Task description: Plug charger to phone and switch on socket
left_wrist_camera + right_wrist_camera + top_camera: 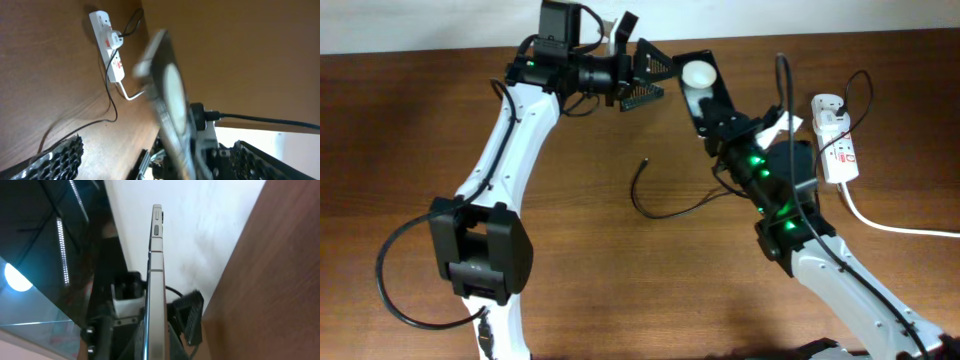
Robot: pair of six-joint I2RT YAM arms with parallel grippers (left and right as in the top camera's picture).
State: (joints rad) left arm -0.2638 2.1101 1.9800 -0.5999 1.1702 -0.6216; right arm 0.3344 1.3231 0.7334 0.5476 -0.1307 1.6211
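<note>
The phone (700, 85) is off the desk (570, 200), held aloft near the far edge, its lower end clamped in the right gripper (720, 118); the right wrist view shows it edge-on. The left gripper (656, 80) stands just beside the phone's free end with jaws apart, holding nothing; contact cannot be confirmed. The charger (665, 213) lies on the desk below. Its connector tip (642, 160) is bare and well apart from the phone. The cable runs past the right arm towards the socket (840, 150) at the right edge, where the white plug head (829, 104) is seated. Switch position cannot be read.

Risks, as judged: a mid-air exchange could let the phone slip or twist if one gripper releases before the other has firm hold. Neither gripper is on the connector tip; it is small and low on the desk, so a pick may miss it or skew it against the port. The cable beside the right arm may snag and drag the tip away
</note>
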